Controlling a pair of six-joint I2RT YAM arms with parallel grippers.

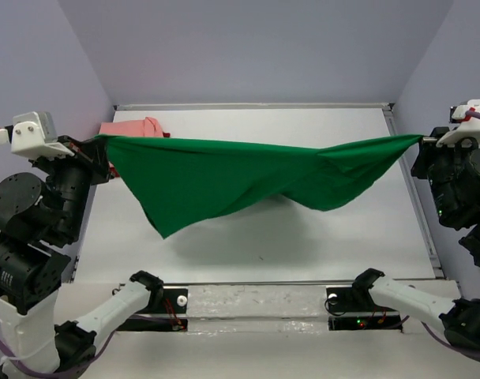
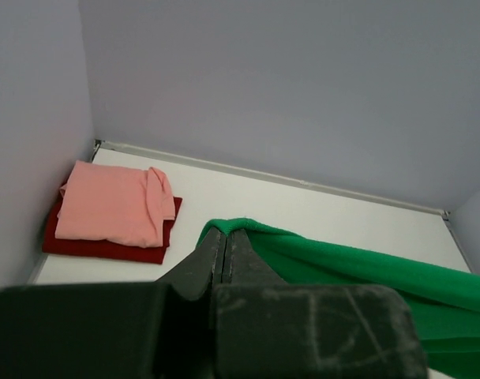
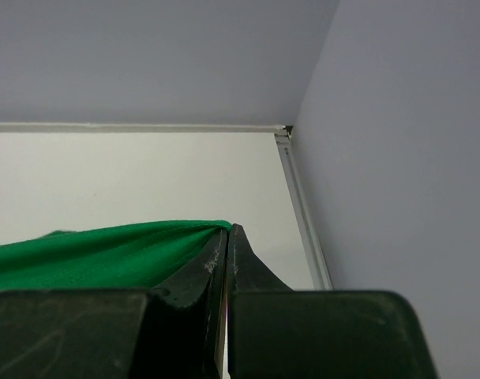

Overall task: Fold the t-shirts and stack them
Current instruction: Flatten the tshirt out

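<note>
The bright green t-shirt [image 1: 224, 178] hangs stretched in the air between my two grippers, sagging in the middle above the table. My left gripper [image 1: 98, 142] is shut on its left corner, seen in the left wrist view [image 2: 226, 230] with green cloth [image 2: 343, 268] pinched at the tips. My right gripper [image 1: 423, 139] is shut on its right corner, seen in the right wrist view [image 3: 228, 229] with green cloth [image 3: 106, 253]. The salmon pink t-shirt [image 2: 114, 204] lies folded on top of the folded dark red t-shirt [image 2: 106, 249] at the far left corner; the pink one also shows in the top view [image 1: 133, 127].
The white table [image 1: 264, 237] is boxed by grey walls at the back and both sides, with a raised rim [image 3: 299, 197] along the right edge. Both arm bases stand along the near edge.
</note>
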